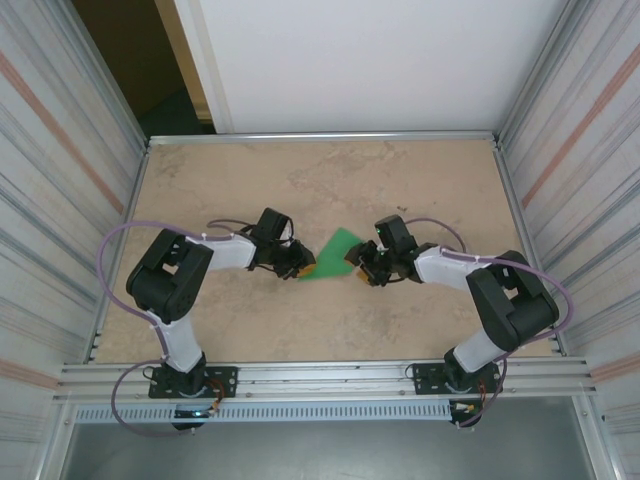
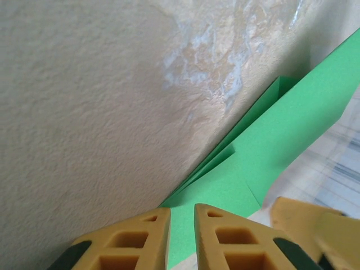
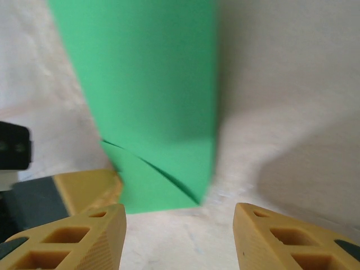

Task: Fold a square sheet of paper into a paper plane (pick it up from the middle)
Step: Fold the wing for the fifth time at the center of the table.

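The square sheet of paper (image 1: 338,256) is a bright green folded, angular piece lying flat in the middle of the table. My left gripper (image 1: 303,268) sits at its left corner. In the left wrist view its fingers (image 2: 140,242) stand almost together over the paper (image 2: 264,146), with green showing through the narrow slit. I cannot see any grip on it. My right gripper (image 1: 357,262) is at the paper's right end. In the right wrist view it (image 3: 180,225) stands open and empty, just short of the paper's (image 3: 152,84) near edge, where a flap overlaps.
The beige stone-patterned table (image 1: 300,180) has metal rails along its edges and corrugated walls on both sides. A yellow finger of the right gripper (image 2: 315,225) shows close beside the left one. The left gripper's finger (image 3: 84,188) shows in the right wrist view.
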Motion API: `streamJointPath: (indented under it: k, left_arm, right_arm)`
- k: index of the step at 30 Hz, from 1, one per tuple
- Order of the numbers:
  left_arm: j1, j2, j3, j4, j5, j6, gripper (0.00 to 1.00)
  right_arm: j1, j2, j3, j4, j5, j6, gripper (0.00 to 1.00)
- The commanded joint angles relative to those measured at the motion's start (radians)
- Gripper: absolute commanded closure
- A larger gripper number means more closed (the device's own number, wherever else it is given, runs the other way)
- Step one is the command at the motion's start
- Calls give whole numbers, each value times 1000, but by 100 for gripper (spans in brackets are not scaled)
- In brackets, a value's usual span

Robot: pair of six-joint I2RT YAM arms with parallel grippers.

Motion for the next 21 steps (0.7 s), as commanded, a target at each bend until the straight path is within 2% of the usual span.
streamJointPath:
  k: [1,21]
  left_arm:
    - [1,19,-48,-14,-30,-75,79]
    - [5,22,-45,-7,-13,-79,79]
  right_arm:
    - [11,-4,-17,72,0,88,49]
    - [28,104,-2,180,-11,107,70]
